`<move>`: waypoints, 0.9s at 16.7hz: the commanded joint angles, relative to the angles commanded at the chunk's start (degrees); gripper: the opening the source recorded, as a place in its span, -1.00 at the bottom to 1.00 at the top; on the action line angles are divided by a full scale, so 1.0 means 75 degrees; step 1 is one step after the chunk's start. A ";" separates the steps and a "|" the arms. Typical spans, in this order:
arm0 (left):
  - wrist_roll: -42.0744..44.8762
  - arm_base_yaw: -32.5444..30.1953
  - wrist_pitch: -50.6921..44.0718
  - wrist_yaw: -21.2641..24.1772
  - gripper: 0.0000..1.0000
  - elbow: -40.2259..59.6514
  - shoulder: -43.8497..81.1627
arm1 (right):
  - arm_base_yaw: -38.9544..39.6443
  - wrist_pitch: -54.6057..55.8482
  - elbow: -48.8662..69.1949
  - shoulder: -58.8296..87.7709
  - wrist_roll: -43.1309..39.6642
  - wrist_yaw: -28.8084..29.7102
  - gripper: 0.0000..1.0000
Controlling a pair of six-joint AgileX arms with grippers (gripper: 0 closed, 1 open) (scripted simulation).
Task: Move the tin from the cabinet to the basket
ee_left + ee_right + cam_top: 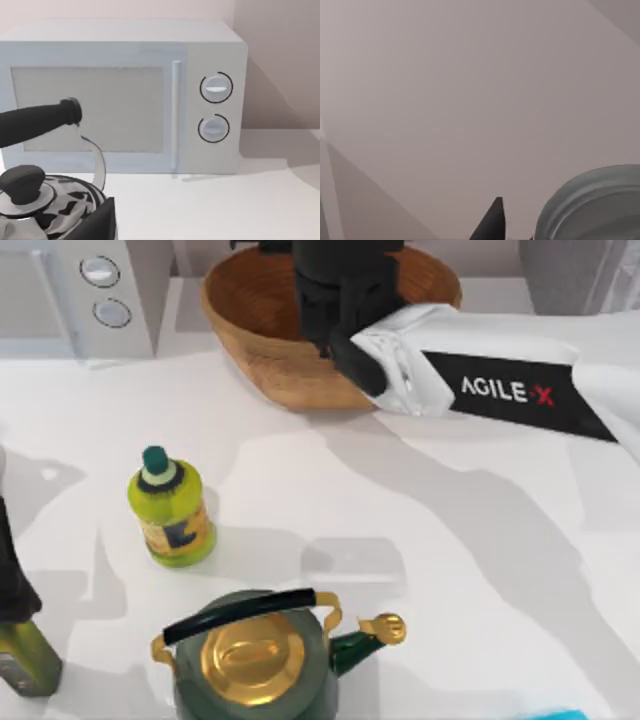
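**Right arm over basket, tin at gripper**

The left arm (12,570) is parked at the table's left edge. A bottle (172,512) and kettle (255,665) are seen left of centre. The right gripper (335,295) is positioned above the basket (250,335). The tin (592,207) is seen beside one fingertip (492,220); grip state cannot be told.

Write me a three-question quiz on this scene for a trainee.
1. True or false: the right claw is over the basket.
2. How many round knobs are on the white appliance?
3. Which thing stands nearest the green kettle? A. yellow-green bottle B. basket C. white appliance

Key: 1 true; 2 two; 3 A.
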 joint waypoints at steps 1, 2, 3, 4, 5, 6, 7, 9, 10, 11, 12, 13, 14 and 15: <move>0.0000 0.0000 0.0000 0.0000 1.00 0.0000 0.0000 | 0.0000 0.0000 0.0000 0.0000 0.0000 0.0000 0.36; 0.0000 0.0000 0.0000 0.0000 1.00 0.0000 0.0000 | 0.0000 0.0000 0.0000 0.0000 0.0000 0.0000 0.51; 0.0000 0.0000 0.0000 0.0000 1.00 0.0000 0.0000 | 0.0000 0.0000 0.0000 0.0000 0.0000 0.0000 0.66; 0.0000 0.0000 0.0000 0.0000 1.00 0.0000 0.0000 | 0.0000 0.0000 0.0000 0.0000 0.0000 0.0000 0.81; 0.0000 0.0000 0.0000 0.0000 1.00 0.0000 0.0000 | 0.0000 0.0000 0.0000 0.0000 0.0000 0.0000 0.96; 0.0000 0.0000 0.0000 0.0000 1.00 0.0000 0.0000 | 0.0000 0.0000 0.0000 0.0000 0.0000 0.0000 1.00; 0.0000 0.0000 0.0000 0.0000 1.00 0.0000 0.0000 | 0.0000 0.0000 0.0000 0.0000 0.0000 0.0000 1.00; 0.0000 0.0000 0.0000 0.0000 1.00 0.0000 0.0000 | 0.0000 0.0000 0.0000 0.0000 0.0000 0.0000 1.00; 0.0000 0.0000 0.0000 0.0000 1.00 0.0000 0.0000 | 0.0000 0.0000 0.0000 0.0000 0.0000 0.0000 1.00; 0.0000 0.0000 0.0000 0.0000 1.00 0.0000 0.0000 | 0.0000 0.0000 0.0000 0.0000 0.0000 0.0000 1.00; 0.0000 0.0000 0.0000 0.0000 1.00 0.0000 0.0000 | 0.0000 0.0000 0.0000 0.0000 0.0000 0.0000 1.00; 0.0000 0.0000 0.0000 0.0000 1.00 0.0000 0.0000 | 0.0000 0.0000 0.0000 0.0000 0.0000 0.0000 1.00; 0.0000 0.0000 0.0000 0.0000 1.00 0.0000 0.0000 | 0.0000 0.0000 0.0000 0.0000 0.0000 0.0000 1.00; 0.0000 0.0000 0.0000 0.0000 1.00 0.0000 0.0000 | 0.0000 0.0000 0.0000 0.0000 0.0000 0.0000 1.00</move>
